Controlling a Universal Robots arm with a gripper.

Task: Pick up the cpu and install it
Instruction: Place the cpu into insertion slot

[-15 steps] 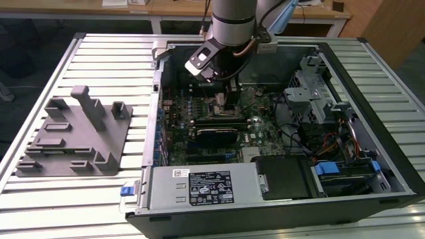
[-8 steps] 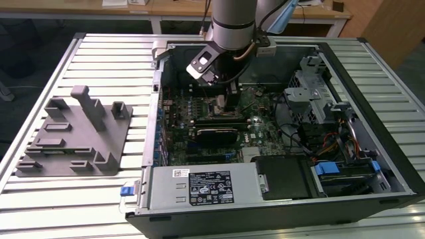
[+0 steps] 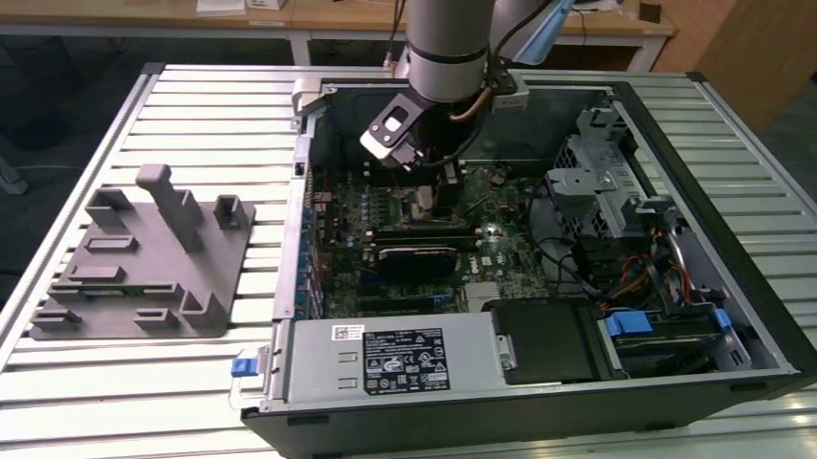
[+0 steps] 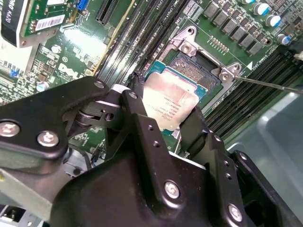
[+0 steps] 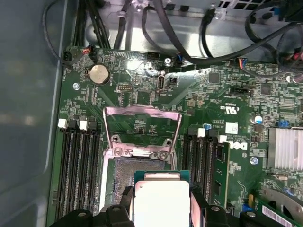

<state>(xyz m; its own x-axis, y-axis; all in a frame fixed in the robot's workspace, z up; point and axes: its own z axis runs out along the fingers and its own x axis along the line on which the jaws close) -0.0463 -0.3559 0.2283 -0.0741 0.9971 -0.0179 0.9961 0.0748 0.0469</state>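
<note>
A slatted metal desk (image 3: 128,382) carries an open computer case (image 3: 753,277), with a grey tray (image 3: 141,277) at the exterior view's left. We see the arm (image 3: 447,48) reaching down into the case at the upper middle of that frame. In the second wrist view the claw (image 4: 165,118) is clamped on the cpu (image 4: 169,99), with a black finger (image 4: 142,127) against its edge. The cpu sits over part of the open socket (image 4: 196,64); we cannot tell whether they touch. The socket's metal clamp (image 5: 142,113) stands flipped up.
</note>
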